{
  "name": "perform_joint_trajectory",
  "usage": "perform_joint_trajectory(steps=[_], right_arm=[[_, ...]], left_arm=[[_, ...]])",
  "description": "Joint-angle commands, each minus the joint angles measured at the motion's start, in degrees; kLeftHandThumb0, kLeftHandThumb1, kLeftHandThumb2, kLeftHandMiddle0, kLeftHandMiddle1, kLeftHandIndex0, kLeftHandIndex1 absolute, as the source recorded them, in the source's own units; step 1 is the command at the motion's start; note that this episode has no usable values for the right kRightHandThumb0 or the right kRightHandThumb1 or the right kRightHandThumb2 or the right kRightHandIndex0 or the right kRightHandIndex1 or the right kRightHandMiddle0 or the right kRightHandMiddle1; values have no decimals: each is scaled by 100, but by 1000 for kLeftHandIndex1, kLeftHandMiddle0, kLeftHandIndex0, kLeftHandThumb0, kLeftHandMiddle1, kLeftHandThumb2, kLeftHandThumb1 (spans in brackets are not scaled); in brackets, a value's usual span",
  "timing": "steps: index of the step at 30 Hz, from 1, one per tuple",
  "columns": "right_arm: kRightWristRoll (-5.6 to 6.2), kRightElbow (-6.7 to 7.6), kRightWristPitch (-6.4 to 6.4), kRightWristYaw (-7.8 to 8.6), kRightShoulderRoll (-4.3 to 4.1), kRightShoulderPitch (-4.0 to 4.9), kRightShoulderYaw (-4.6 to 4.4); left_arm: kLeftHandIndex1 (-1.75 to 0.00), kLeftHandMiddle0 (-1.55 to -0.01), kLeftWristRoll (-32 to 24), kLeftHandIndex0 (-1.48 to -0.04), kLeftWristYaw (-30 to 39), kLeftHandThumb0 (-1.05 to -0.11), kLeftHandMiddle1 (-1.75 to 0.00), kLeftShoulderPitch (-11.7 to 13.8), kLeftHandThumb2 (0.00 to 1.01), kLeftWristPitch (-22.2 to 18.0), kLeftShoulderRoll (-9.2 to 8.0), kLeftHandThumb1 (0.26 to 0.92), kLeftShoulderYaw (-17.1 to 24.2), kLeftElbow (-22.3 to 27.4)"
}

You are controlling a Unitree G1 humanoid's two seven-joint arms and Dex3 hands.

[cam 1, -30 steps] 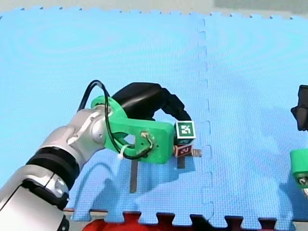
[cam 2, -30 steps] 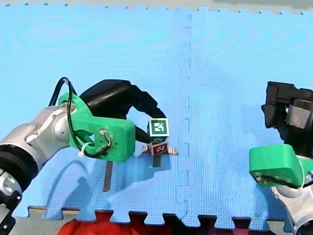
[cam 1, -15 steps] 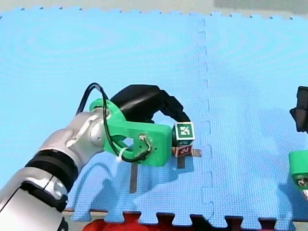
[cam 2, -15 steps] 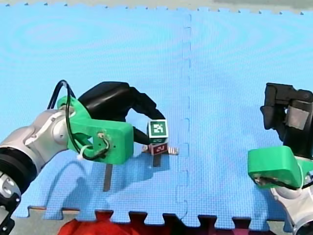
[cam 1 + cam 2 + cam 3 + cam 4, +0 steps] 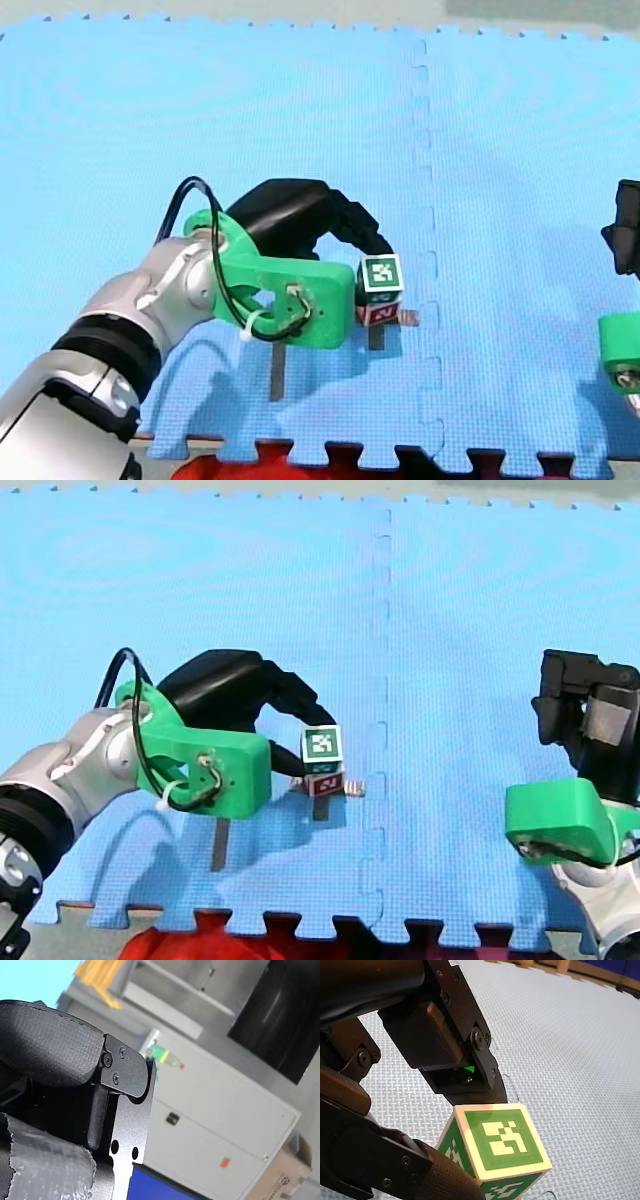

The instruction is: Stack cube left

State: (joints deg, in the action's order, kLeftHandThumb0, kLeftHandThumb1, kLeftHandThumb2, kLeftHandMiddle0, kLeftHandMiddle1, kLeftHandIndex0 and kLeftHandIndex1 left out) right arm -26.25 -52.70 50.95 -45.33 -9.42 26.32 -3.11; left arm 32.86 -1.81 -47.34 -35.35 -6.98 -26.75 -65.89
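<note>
Foam mat [image 5: 500, 150], blue, carries 2 cubes near its near-centre seam. Left hand [image 5: 310, 215] reaches in from the left and pinches the green cube [image 5: 382, 274] between its fingers [image 5: 427, 1035], which sit on opposite sides of it, as the second wrist view confirms. The green cube stands directly over the red cube [image 5: 380, 314] and appears to touch it, with edges roughly in line. Right hand [image 5: 585, 710] is well apart at the right edge of the mat; its state cannot be told.

Assessment: placement step, judged near completion. Recommended:
- Confirm the green cube bears fully on the red cube before letting go.
- Spread the fingers evenly so that neither drags it.
- Lift clear upward, then left.

Risk: a sideways pull would likely topple the stack.
</note>
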Motion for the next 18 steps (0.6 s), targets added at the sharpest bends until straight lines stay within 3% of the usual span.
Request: perform_joint_trajectory(steps=[1, 18], right_arm=[[12, 10, -2, -18, -17, -13, 10], [-26, -49, 16, -81, 7, -9, -25]], left_arm=[[-1, -901, -28, -1289, -34, -488, -1628, 1, 0, -25, 3, 823, 17, -43], [0, -895, 60, -1286, -523, -491, -1639, 19, 1, -87, 71, 820, -22, -240]])
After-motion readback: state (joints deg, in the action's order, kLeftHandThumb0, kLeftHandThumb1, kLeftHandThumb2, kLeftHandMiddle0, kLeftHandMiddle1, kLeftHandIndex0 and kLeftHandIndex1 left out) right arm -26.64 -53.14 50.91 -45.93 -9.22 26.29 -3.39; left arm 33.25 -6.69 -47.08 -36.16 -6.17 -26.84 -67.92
